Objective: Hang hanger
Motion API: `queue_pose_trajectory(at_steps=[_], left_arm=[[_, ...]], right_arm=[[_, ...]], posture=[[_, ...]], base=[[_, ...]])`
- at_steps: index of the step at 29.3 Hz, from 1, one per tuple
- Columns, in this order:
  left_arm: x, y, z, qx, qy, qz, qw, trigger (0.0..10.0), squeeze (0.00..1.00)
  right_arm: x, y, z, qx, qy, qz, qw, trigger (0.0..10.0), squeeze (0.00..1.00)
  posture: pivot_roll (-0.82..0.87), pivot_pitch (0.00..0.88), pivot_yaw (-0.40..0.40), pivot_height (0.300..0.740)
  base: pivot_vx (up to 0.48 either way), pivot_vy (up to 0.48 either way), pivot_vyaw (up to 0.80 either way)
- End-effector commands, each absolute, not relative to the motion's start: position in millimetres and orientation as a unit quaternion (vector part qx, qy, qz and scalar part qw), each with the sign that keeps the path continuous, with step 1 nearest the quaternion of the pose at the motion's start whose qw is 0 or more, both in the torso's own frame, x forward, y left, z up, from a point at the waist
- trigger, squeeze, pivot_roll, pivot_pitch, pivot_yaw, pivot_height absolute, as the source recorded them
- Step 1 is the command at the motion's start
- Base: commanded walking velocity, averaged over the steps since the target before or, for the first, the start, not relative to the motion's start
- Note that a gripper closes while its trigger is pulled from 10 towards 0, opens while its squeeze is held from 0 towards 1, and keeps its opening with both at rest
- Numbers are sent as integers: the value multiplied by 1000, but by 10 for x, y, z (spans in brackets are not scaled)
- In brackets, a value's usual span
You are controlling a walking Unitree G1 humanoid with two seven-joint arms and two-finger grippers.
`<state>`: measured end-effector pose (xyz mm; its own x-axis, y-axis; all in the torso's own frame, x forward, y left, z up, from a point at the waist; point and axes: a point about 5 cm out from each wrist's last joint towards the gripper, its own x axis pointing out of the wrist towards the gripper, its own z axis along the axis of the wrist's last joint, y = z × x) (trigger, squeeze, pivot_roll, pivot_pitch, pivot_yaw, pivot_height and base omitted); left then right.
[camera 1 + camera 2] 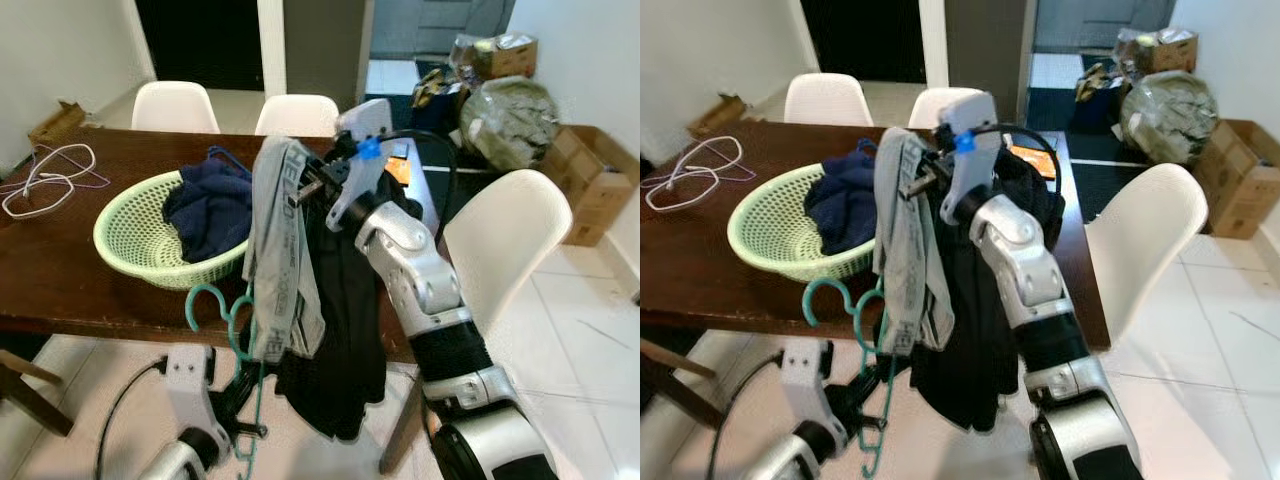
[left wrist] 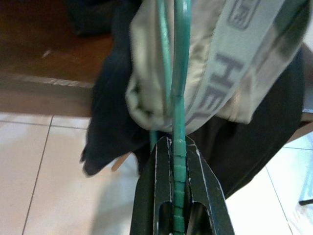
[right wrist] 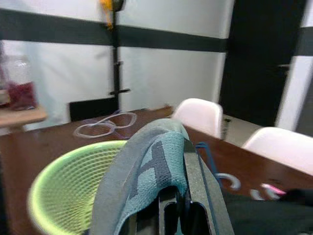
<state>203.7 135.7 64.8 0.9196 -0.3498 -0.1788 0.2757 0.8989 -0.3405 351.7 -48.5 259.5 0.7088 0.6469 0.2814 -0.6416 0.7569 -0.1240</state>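
One teal hanger, thin plastic rod with a curled hook, hangs just in front of the near edge of the wooden table, low, over the tiled floor. Judged light and stiff but springy; smooth and likely slippery, so best held on the straight shaft below the hook, where the rod looks ribbed in the left wrist view.

Left gripper sits below the table edge, fingers pinched on that shaft; wrist view shows the rod running between both black fingers.

Grey garment with a printed waistband drapes over the hanger's upper part; soft, limp cloth, likely to slide off the smooth rod if tilted. Black garment hangs behind it, past the table edge, heavier-looking folds.

Right gripper is raised above the table's near edge, fingers closed on the grey cloth at its top fold.

On the table: green mesh basket, rigid plastic, holding dark blue clothing; white cables at the far left end. White chairs stand round the table.
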Motion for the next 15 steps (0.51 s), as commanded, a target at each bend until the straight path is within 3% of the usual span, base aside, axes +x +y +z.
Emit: queue_pose_trajectory(at_steps=[1, 6, 15], left_arm=[[2014, 1340, 627, -157, 124, -168, 965, 10000, 0], [2001, 1324, 652, -128, 118, -158, 972, 10000, 0], [1960, 1286, 703, -98, 102, -128, 982, 10000, 0]], right_arm=[[3492, -396, 2588, -18, -159, 355, 921, 10000, 0], [3626, -268, 2552, -59, -149, 275, 948, 10000, 0], [3855, -47, 2546, -112, -130, 220, 960, 10000, 0]], posture=[[83, 0, 0, 740], [97, 0, -14, 740], [141, 0, -57, 740]], base=[[0, 0, 0], [0, 0, 0], [0, 0, 0]])
